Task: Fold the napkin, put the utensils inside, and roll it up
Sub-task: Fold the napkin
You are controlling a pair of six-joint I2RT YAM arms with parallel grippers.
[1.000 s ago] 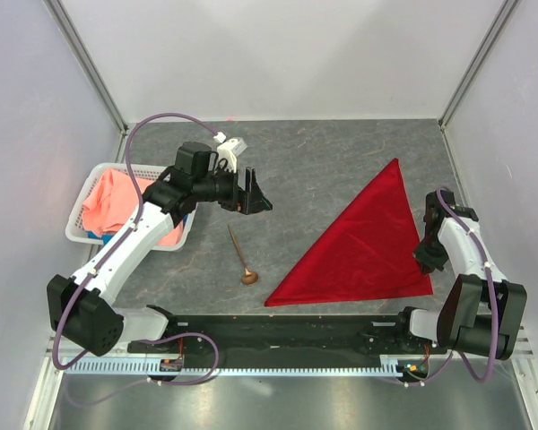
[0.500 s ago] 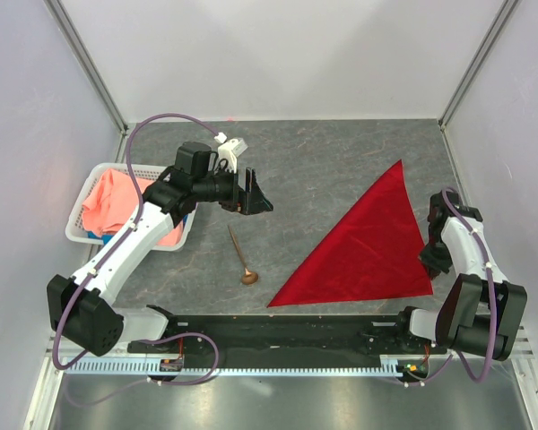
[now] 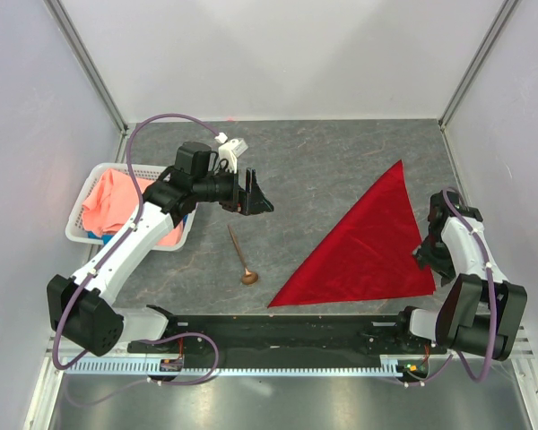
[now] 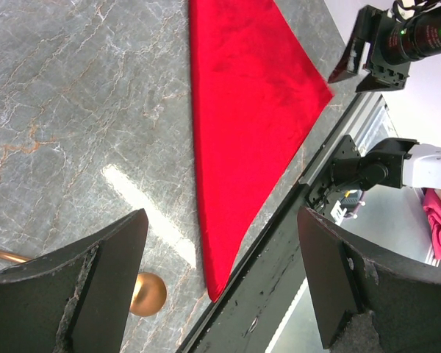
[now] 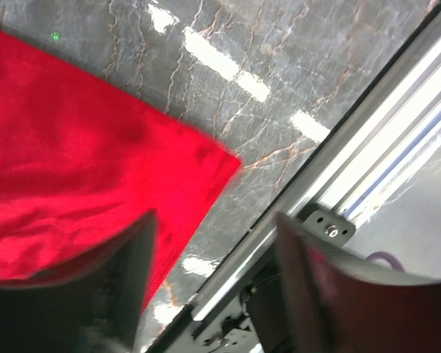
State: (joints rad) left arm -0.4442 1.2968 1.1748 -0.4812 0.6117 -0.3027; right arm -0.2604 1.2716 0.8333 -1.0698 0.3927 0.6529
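Note:
The deep red napkin [image 3: 368,246] lies flat on the table, folded into a triangle; it also shows in the left wrist view [image 4: 235,110]. Left of it lies the copper-brown spoon [image 3: 242,255], bowl toward the near edge [image 4: 147,294]. My right gripper [image 3: 430,260] stands open just over the napkin's near right corner [image 5: 81,169], nothing between its fingers [image 5: 214,220]. My left gripper [image 3: 258,202] hovers open above the table, behind the spoon's handle, and holds nothing [image 4: 222,220].
A white basket [image 3: 76,235] at the left edge holds a salmon-pink cloth [image 3: 117,202]. The black base rail [image 3: 287,327] runs along the near edge, close to one of the napkin's shorter sides. Side walls stand left and right.
My right gripper has opened and let go of the napkin's near right corner, which now lies on the table. The left arm has not moved.

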